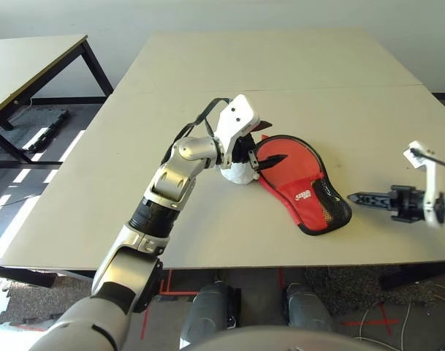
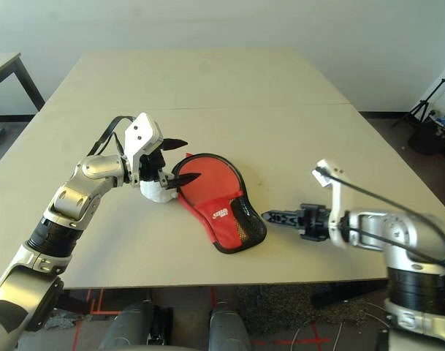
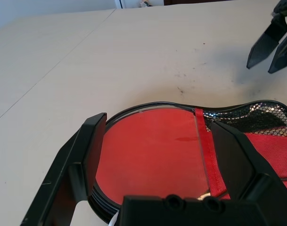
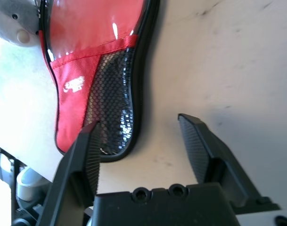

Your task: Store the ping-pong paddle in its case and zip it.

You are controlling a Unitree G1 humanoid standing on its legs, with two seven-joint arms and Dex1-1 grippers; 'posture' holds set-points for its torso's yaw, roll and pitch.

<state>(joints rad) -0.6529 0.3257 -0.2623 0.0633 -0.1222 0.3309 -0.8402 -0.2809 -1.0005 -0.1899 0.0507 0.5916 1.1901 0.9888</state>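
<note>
The case (image 1: 299,183) is lying flat on the worktop (image 1: 280,80), its round end pointing toward 11 o'clock and its narrow handle end toward 5 o'clock. Judging by its closed look, the ping-pong paddle is probably already inside; I cannot see it directly, and I cannot tell how far the zipper is closed. The step in hand seems to be the zipping, or checking it. The left end effector (image 1: 267,146) is hovering wide open at the case's round end, one finger over the red fabric, gripping nothing. The right end effector (image 2: 279,216) is sitting just beside the handle end, at about 3 o'clock from it, fingers spread and empty. Next, it needs to find the zipper pull while the left steadies the case.
</note>
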